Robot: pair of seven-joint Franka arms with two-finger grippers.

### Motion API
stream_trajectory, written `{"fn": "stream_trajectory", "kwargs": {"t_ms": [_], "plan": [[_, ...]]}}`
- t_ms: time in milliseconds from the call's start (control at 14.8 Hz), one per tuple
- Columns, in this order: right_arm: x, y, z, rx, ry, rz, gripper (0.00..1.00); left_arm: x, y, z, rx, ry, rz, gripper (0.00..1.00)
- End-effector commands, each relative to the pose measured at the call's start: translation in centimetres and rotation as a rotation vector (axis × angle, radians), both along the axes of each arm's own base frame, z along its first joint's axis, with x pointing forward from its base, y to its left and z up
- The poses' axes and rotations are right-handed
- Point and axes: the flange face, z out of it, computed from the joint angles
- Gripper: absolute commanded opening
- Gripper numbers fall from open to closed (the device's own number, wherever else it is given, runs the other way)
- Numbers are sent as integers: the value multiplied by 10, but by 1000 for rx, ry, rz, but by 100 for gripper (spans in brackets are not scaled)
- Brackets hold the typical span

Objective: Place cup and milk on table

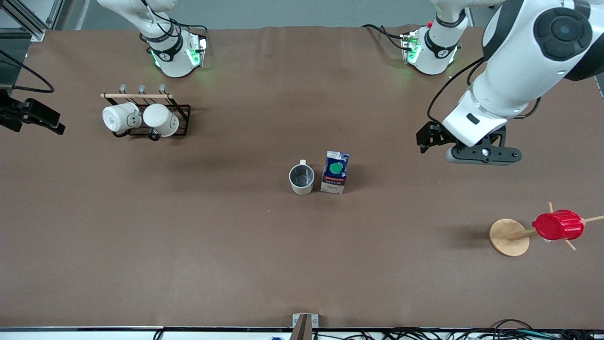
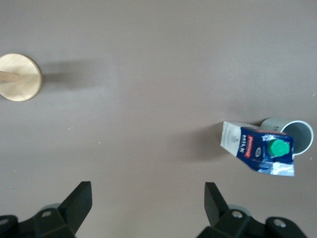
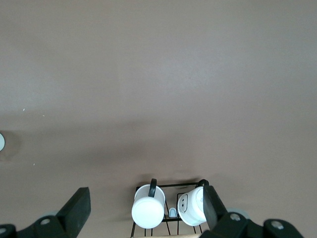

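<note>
The beige-grey cup (image 1: pixel 301 179) stands upright on the brown table (image 1: pixel 226 255) near its middle, and shows in the left wrist view (image 2: pixel 298 133). The milk (image 1: pixel 335 172), a dark blue carton with a green cap, stands right beside it on the side toward the left arm's end, and shows in the left wrist view (image 2: pixel 261 152). My left gripper (image 1: pixel 474 151) hangs open and empty (image 2: pixel 148 187) over bare table toward the left arm's end, apart from both. My right gripper (image 3: pixel 146 198) is open and empty, high over the right arm's end by the mug rack.
A black wire rack (image 1: pixel 181 118) holding two white mugs (image 1: pixel 121 117) stands toward the right arm's end, also seen in the right wrist view (image 3: pixel 148 210). A wooden mug tree (image 1: pixel 508 237) carrying a red ribbed cup (image 1: pixel 557 225) stands toward the left arm's end; its base shows in the left wrist view (image 2: pixel 19 77).
</note>
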Motion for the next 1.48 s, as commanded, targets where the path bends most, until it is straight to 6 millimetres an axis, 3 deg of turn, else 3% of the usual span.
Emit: {"fn": "stream_trajectory", "kwargs": {"t_ms": [0, 270, 405, 742, 1080, 1417], "plan": [[-6, 0, 2, 18, -11, -5, 100, -6, 36, 23, 6, -11, -19, 100], [-5, 0, 3, 18, -19, -3, 100, -6, 89, 44, -17, -30, -100, 100], [-5, 1, 3, 20, -16, -3, 100, -1, 100, 62, -20, -63, -90, 100], [-6, 0, 2, 18, -13, -3, 100, -8, 101, 86, -2, -30, -82, 100], [-6, 1, 1, 20, -7, -3, 100, -31, 100, 79, 13, 57, -53, 100], [-7, 1, 2, 20, -7, -3, 100, -30, 88, 75, 40, 46, -23, 100]]}}
